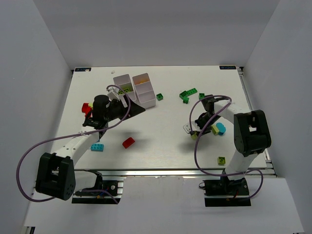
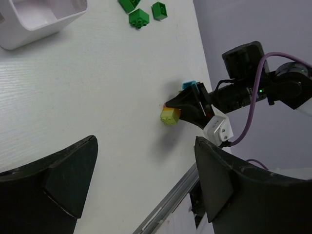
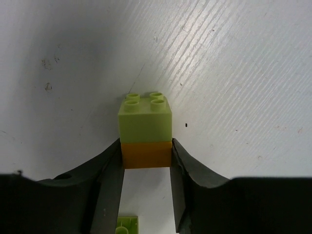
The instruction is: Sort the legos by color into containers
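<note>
Clearly little is sorted: few legos (image 1: pixel 128 142) sit in the white trays (image 1: pixel 148 98), most lie scattered on the table (image 1: pixel 161 131). The right gripper (image 3: pixel 146 147) pinches a lime-and-orange stack (image 3: pixel 146 122); the left gripper (image 2: pixel 146 180) gapes empty.

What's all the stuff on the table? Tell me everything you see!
trays: two, white, side by side at the far side.
dark green bricks: several, dark green, loose right of the trays.
red bricks: several, red, one mid-table, the others by the left arm.
cyan bricks: two, cyan, one near left, one by the right arm.
lime bricks: two, lime, near right.
stack: one, lime on orange, in the right end effector.
table: one, white.
left end effector: one, black, open, empty.
right end effector: one, black, closed on the stack.
</note>
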You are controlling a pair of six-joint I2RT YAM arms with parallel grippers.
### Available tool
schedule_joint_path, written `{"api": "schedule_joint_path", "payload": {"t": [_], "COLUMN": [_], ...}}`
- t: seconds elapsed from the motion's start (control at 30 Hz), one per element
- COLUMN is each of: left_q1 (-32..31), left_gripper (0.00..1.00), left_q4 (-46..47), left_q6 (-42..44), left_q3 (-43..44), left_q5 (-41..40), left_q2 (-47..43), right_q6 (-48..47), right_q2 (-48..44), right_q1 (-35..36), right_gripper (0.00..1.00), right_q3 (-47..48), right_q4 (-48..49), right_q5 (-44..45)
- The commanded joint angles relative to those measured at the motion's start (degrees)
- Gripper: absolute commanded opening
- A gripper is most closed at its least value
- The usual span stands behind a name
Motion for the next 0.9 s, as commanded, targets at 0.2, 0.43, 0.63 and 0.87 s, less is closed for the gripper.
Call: {"api": "schedule_joint_path", "payload": {"t": [0.2,0.43,0.63,0.87], "left_q1": [-0.96,-6.15,-8.61,-9.41], "left_gripper": [0.89,0.89,0.89,0.89], "left_q4": [14.81,18.77,19.38,16.13], "left_q6": [-9.70,-11.99,-12.43,-10.76], "left_q3": [-4.93,-2.92,-0.55,2.71], "left_q5": [7.52,8.66,6.99,6.55], "left_q2": [1.72,7.43,10.16,12.19], "right_q6": [3.11,35.63,62.57,71.23], "right_q2": [-0.62,-3.34,-4.92,-4.75], "right_q1": [-0.05,5.74,11.99,17.44], "right_gripper": [0.22,0.00,0.00,0.00], "right_q3": [8.86,12.72,14.84,16.42], "right_q4": [-4.34,0.83,12.42,19.03], "right_q5": [-11.77,-21.17,-24.54,-19.00]}}
